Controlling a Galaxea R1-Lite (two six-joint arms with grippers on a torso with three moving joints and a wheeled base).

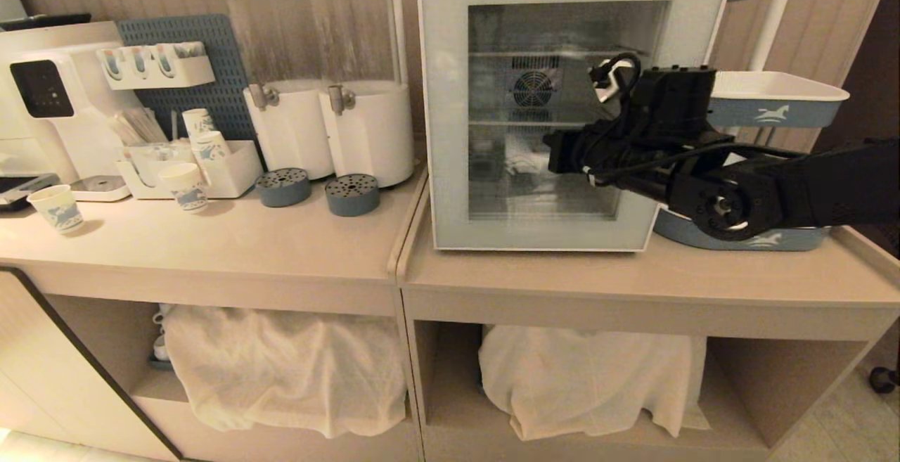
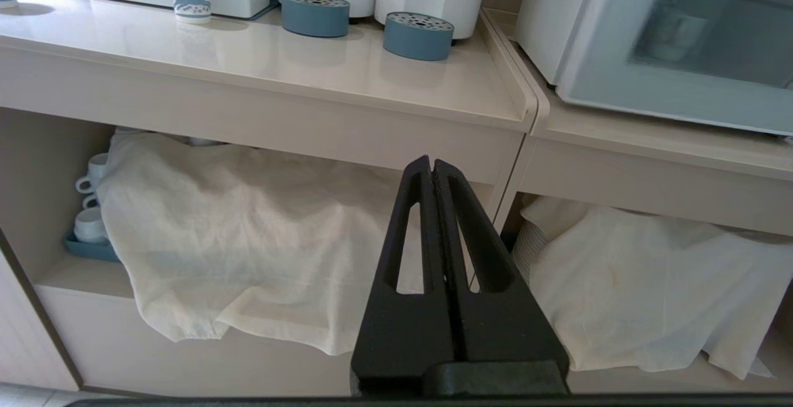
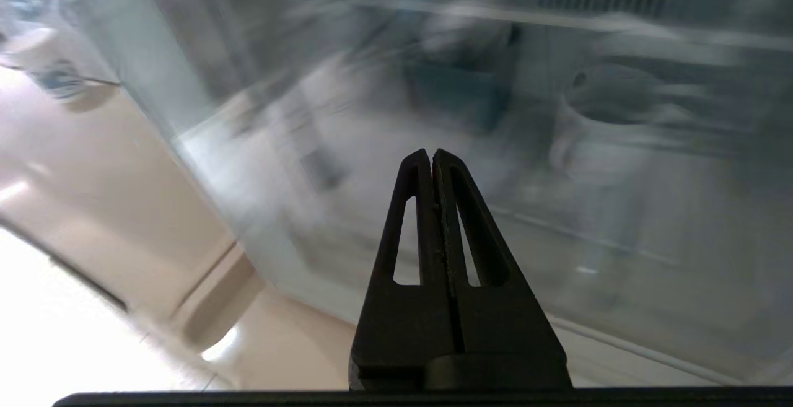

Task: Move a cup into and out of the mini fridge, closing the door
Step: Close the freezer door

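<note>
Right end effector (image 3: 432,156), fingers pressed together, before the closed door (image 1: 562,124) | cup (image 3: 604,125) inside mini fridge (image 1: 573,100) at worktop's (image 1: 633,276) back edge | left end effector (image 2: 432,165) pressed together, below worktop edge.

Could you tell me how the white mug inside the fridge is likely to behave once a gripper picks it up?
The cup, seen through the glass door, looks like rigid glazed ceramic, so probably slick and breakable if dropped. Being squat, it seems unlikely to tip, though the smooth fridge floor beneath may let it slide or wobble.
</note>
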